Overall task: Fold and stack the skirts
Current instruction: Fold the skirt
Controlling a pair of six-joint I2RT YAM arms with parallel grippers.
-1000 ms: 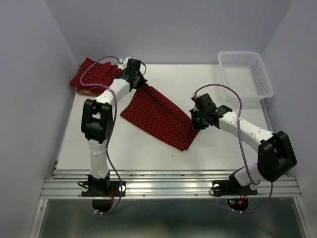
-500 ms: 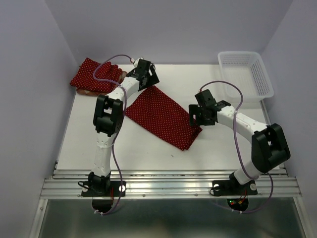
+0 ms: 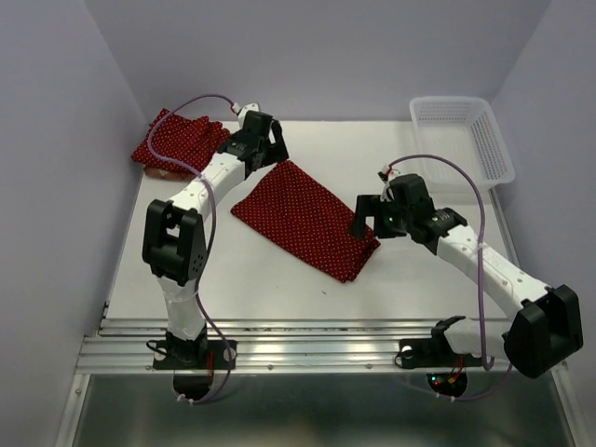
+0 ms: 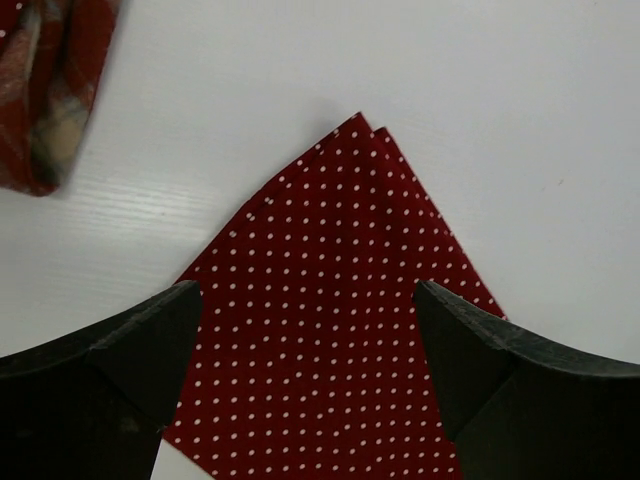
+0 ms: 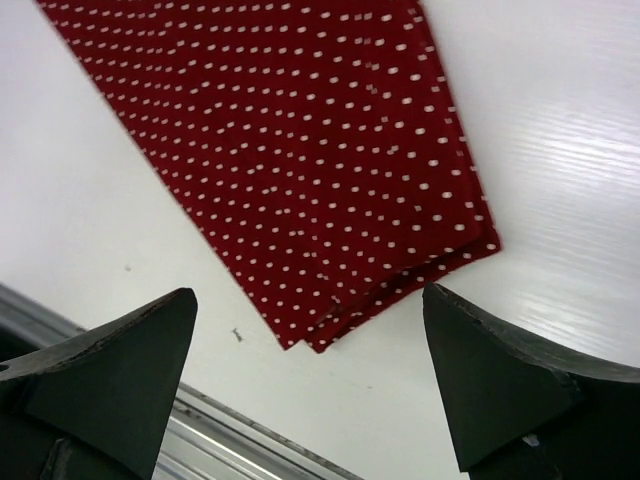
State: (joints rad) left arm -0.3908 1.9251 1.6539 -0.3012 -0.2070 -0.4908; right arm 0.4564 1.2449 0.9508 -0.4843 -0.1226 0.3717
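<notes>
A folded dark red polka-dot skirt (image 3: 303, 219) lies flat and slantwise mid-table. My left gripper (image 3: 266, 142) hovers open over its far corner, and the cloth (image 4: 330, 300) shows between the fingers (image 4: 120, 360) without being held. My right gripper (image 3: 369, 216) is open above the skirt's near right corner (image 5: 290, 150), also holding nothing. A second polka-dot skirt (image 3: 177, 138) rests on a plaid skirt (image 3: 160, 172) at the back left. The plaid skirt (image 4: 50, 90) also shows in the left wrist view's upper left.
A white mesh basket (image 3: 463, 140) stands at the back right corner. Side walls close in the table left and right. An aluminium rail (image 3: 317, 349) runs along the near edge by the arm bases.
Both grippers went from shut to open and let go of the folded polka-dot skirt. The right gripper rose slightly; the left stayed over the far corner.
</notes>
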